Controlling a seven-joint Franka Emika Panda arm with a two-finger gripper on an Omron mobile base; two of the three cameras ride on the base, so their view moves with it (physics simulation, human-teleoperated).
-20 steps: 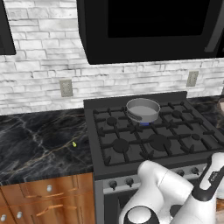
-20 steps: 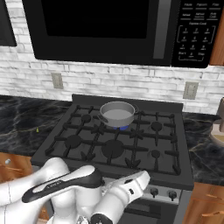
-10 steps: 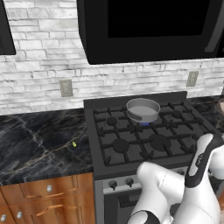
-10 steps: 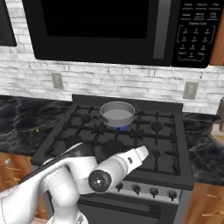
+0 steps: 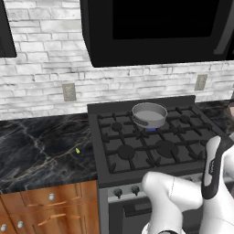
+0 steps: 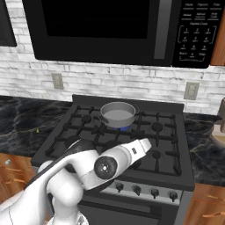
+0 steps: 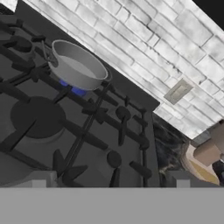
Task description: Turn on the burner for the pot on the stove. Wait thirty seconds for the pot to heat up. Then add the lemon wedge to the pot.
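The grey pot point(image 5: 149, 114) point(image 6: 117, 114) point(image 7: 78, 65) sits on a rear burner of the black stove point(image 5: 137, 155) point(image 6: 167, 165). A small blue flame point(image 5: 151, 129) point(image 6: 123, 128) point(image 7: 72, 89) glows under the pot. The tiny yellow-green lemon wedge point(image 5: 77, 150) point(image 6: 37, 130) lies on the dark marble counter left of the stove. My gripper point(image 7: 108, 180) hovers over the stove's front right part, well short of the pot. It is open, its fingertips point(image 7: 40, 178) wide apart with nothing between them. In the right base view the white hand point(image 6: 137, 148) reaches over the front grates.
A row of dark knobs point(image 6: 137, 190) point(image 5: 118, 193) runs along the stove front. A black microwave point(image 6: 110, 26) hangs above. A tan wooden object point(image 7: 209, 151) point(image 6: 218, 132) stands on the right counter. Wood drawers point(image 5: 45, 210) sit under the left counter.
The arm has swung: its dark-striped link has risen at the right of the left base view and its elbow has lifted in the right base view. Pot, flame and lemon wedge are unmoved.
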